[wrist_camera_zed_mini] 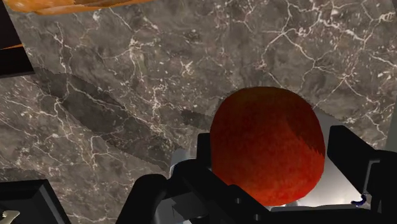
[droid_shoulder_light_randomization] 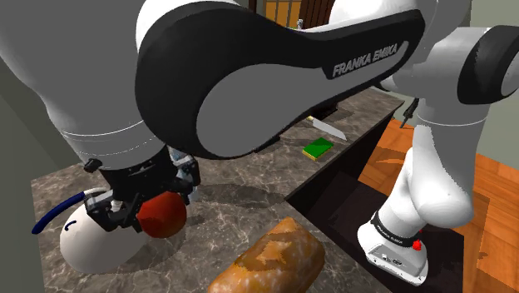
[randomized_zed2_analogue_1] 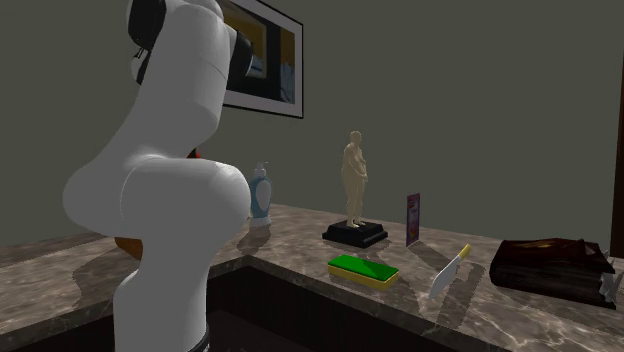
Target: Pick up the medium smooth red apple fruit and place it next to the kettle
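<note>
1. beside the kettle (droid_shoulder_light_randomization: 81, 246), a pale rounded body with a blue handle, the black gripper (droid_shoulder_light_randomization: 154, 208) is closed on the red apple (droid_shoulder_light_randomization: 165, 218), one finger on each side of it.
2. the apple sits just beside the kettle, on the side facing the bread loaf (droid_shoulder_light_randomization: 270, 260); whether it touches the kettle, or rests on the counter (droid_shoulder_light_randomization: 241, 196), cannot be told.
3. in the wrist view the apple is clasped between the fingers, with dark veined stone beyond it and a pale surface right behind it.
4. the loaf lies on the counter near the kettle, with the apple between the two.
5. well apart from the kettle, further along the same counter, lie a green sponge (droid_shoulder_light_randomization: 317, 149) and a knife (droid_shoulder_light_randomization: 326, 127).
6. the second exterior view shows a tan statue (randomized_zed2_analogue_1: 354, 188) on a dark base, a pale bottle (randomized_zed2_analogue_1: 260, 192), a small purple card (randomized_zed2_analogue_1: 412, 218) and a framed picture (randomized_zed2_analogue_1: 268, 60) on the wall.
</note>
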